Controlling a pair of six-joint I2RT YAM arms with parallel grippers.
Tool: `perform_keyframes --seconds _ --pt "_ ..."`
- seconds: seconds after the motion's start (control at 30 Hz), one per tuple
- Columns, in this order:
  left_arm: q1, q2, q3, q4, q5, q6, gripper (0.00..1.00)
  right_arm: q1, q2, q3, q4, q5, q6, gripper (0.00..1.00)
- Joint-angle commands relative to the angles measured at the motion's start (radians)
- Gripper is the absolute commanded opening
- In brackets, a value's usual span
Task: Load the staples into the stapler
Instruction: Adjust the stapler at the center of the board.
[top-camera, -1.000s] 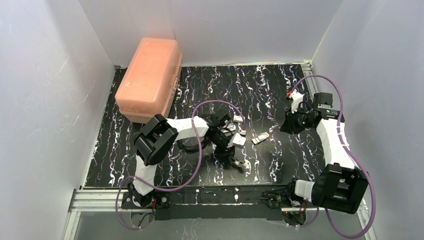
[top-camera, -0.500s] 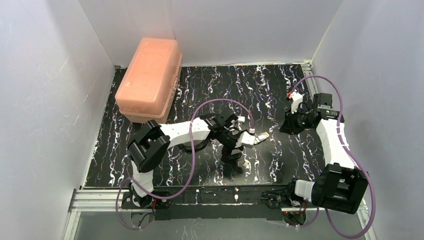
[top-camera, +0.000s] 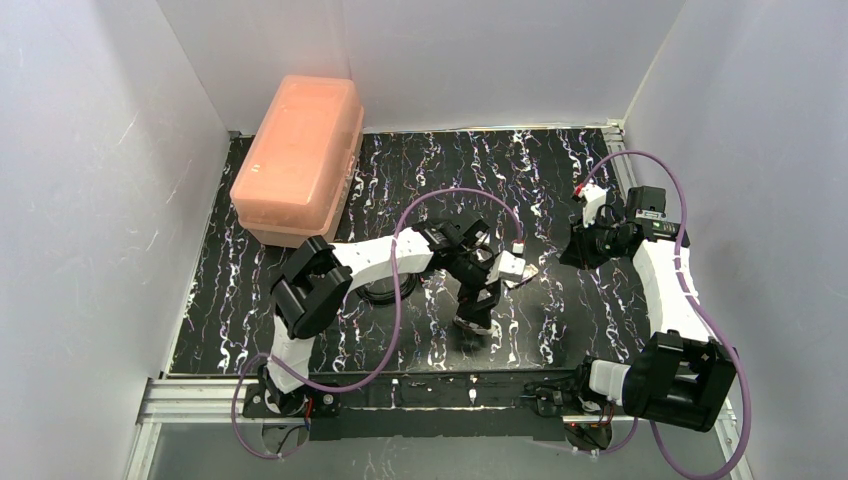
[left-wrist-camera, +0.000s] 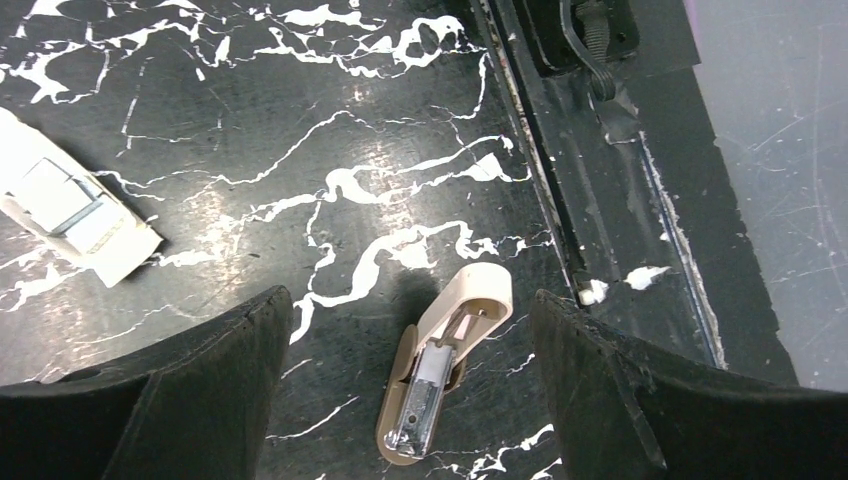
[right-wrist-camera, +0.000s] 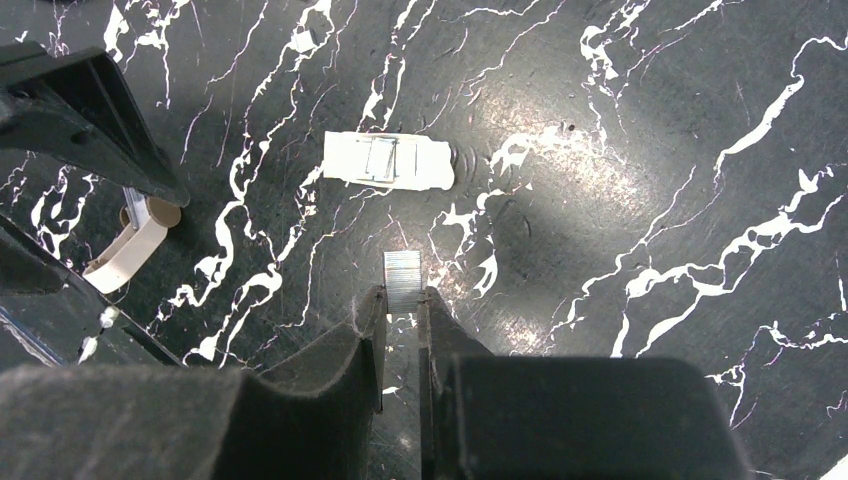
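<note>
The stapler (left-wrist-camera: 440, 375) lies swung open on the black marbled table, a pale plastic shell with its silver channel facing up. My left gripper (left-wrist-camera: 410, 310) hangs above it, open, a finger on either side and neither touching it. From above, the stapler (top-camera: 474, 324) sits just under the left gripper (top-camera: 480, 298). My right gripper (right-wrist-camera: 402, 300) is shut on the staples (right-wrist-camera: 403, 278), a small silvery strip that sticks out past its fingertips. The pale cardboard sleeve (right-wrist-camera: 388, 160) lies flat ahead of it, and the stapler (right-wrist-camera: 128, 250) shows at the left of that view.
A large pink lidded box (top-camera: 300, 155) stands at the back left. The sleeve (left-wrist-camera: 75, 208) lies right of the stapler and behind it. The table's front edge and its black rail (left-wrist-camera: 600, 200) run close in front of the stapler. White walls enclose the table.
My left gripper has opened wide and its wrist has swung to the right. The stapler lies free below it. The right arm has stayed still, holding the staples.
</note>
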Motion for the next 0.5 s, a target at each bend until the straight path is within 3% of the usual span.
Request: perform_keyframes --seconds 0.0,0.47 --pt "-0.006 -0.009 -0.007 -0.026 0.081 -0.038 0.85 -0.005 -0.023 0.002 -0.004 -0.015 -0.014 0.05" --pt "-0.013 -0.019 -0.053 -0.028 0.065 -0.050 0.76 -0.005 -0.022 -0.018 0.009 -0.016 -0.013 0.05"
